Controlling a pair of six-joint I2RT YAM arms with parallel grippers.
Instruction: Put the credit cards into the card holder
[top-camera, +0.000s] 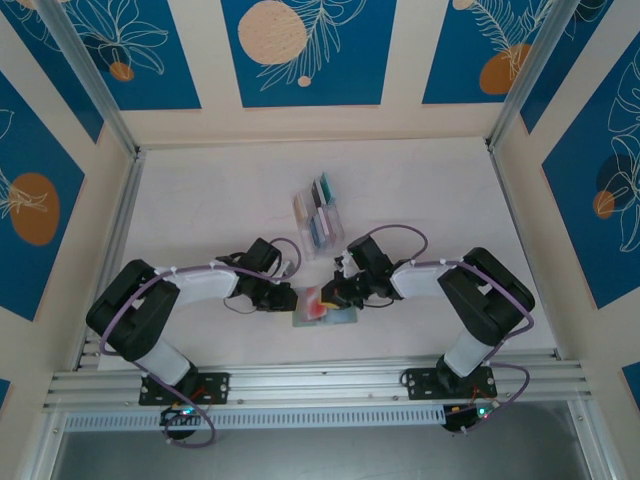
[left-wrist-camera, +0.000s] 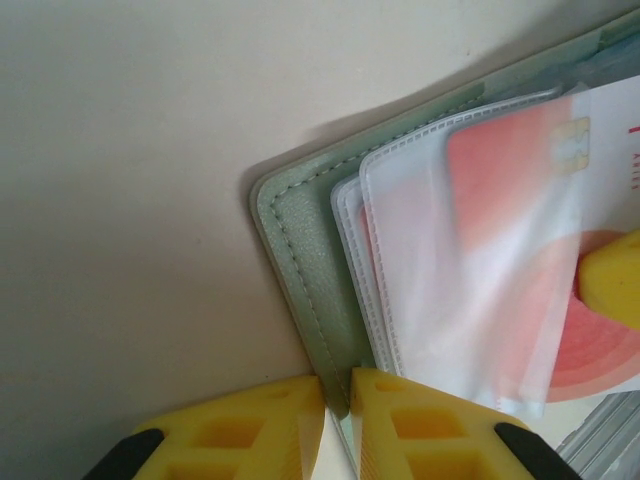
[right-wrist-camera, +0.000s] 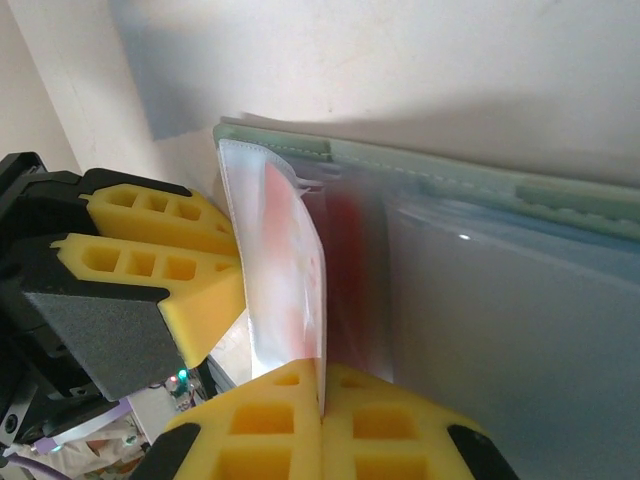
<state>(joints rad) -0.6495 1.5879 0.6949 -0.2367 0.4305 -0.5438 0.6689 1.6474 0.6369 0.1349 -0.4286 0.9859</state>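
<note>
Card holder (top-camera: 338, 318) lies open on the counter (top-camera: 220, 200) between both arms: left fingers (left-wrist-camera: 250, 425) nip its limp sage cover edge, right fingers (right-wrist-camera: 270, 410) are shut on the edge of a red-and-white card (left-wrist-camera: 605, 150), likely stiff and slick.

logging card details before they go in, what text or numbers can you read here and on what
No text is legible.
red and white card: small red marks at its right edge, cut off and blurred, unreadable.
cards in the clear rack: too small to read.
card holder: no lettering visible.
</note>
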